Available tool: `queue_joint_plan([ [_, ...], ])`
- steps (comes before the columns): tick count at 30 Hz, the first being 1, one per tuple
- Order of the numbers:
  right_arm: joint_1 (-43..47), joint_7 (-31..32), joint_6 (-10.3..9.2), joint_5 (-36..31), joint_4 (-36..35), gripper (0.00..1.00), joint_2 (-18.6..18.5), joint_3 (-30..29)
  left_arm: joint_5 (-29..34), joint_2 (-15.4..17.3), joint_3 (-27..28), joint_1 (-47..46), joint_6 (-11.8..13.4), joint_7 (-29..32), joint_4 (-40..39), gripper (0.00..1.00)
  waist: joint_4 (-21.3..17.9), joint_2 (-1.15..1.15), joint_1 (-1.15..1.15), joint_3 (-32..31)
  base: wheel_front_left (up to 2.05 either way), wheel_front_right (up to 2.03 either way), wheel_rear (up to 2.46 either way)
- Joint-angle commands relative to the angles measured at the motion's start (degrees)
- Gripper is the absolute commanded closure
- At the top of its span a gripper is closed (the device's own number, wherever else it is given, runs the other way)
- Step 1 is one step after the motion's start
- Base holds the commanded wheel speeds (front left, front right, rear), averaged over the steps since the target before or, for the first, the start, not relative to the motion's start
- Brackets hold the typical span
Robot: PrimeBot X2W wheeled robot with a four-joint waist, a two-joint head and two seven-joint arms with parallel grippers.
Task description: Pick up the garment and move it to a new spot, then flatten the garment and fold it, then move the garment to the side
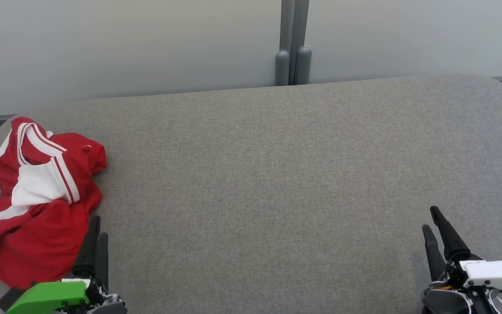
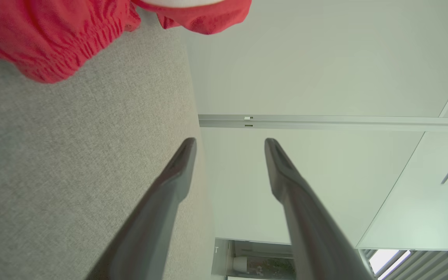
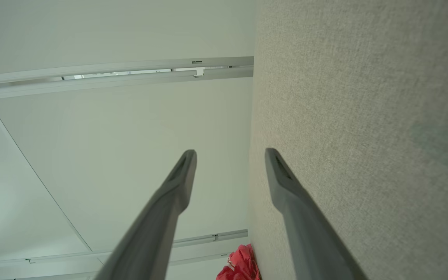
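Garment (image 1: 37, 205): a crumpled red piece with white panels and thin red-and-white stripes, lying in a loose heap at the left end of the counter (image 1: 277, 174), close to its rounded left corner. In the left wrist view the cloth (image 2: 45, 35) shows a gathered, ribbed hem, probably an elastic band, though the folds hide the rest. A small red corner of it (image 3: 241, 268) also appears in the right wrist view, at the far end of the surface.

Left hand (image 1: 99, 226): released, its two long dark fingers spread with nothing between them, set just beside the heap's near right edge; whether a finger brushes the cloth cannot be told. Its own camera shows the hand (image 2: 230, 142) raised above the surface, with the garment ahead and to one side of the tips. A green cover (image 1: 48, 296) sits on its wrist.

Right hand (image 1: 430, 219): likewise released and holding nothing, well apart from the garment at the counter's right end, under a white cover (image 1: 495, 270); its spread tips (image 3: 230, 152) are held well above the surface.

Counter: covered in grey woven fabric, matte and finely grained, with rounded far corners. Nothing lies between the two hands.

Background: smooth pale wall panels (image 1: 124, 43), joined by a grey upright post (image 1: 293, 43).
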Motion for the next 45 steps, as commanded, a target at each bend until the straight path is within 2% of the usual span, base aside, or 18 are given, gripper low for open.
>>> queue_joint_plan([
  [1,-0.04,-0.24,0.0,-0.06,-0.13,0.0,-0.03,0.23,0.1,0.01,-0.16,-0.02,0.0,-0.22,-0.22,0.0,0.0,0.0,0.0,-0.01,0.0,0.0,0.0],
  [14,0.24,-4.04,0.01,-4.23,-0.69,0.0,-0.17,2.35,4.2,0.09,-1.72,1.31,0.79,-3.85,-4.08,0.0,-0.14,0.0,0.0,-0.36,0.0,0.0,0.0],
  [26,-0.01,-6.84,0.01,-14.53,-3.1,0.0,-0.27,2.66,13.45,0.16,-3.1,1.72,2.12,-6.51,-8.04,0.0,-0.25,0.0,0.0,-0.64,0.0,0.0,0.0],
  [45,0.7,-10.96,0.02,-38.62,-8.8,0.0,-0.42,5.89,38.5,0.27,-6.6,2.64,3.92,-10.43,-11.4,0.0,-0.33,0.0,0.0,-0.99,0.0,0.0,0.0],
])
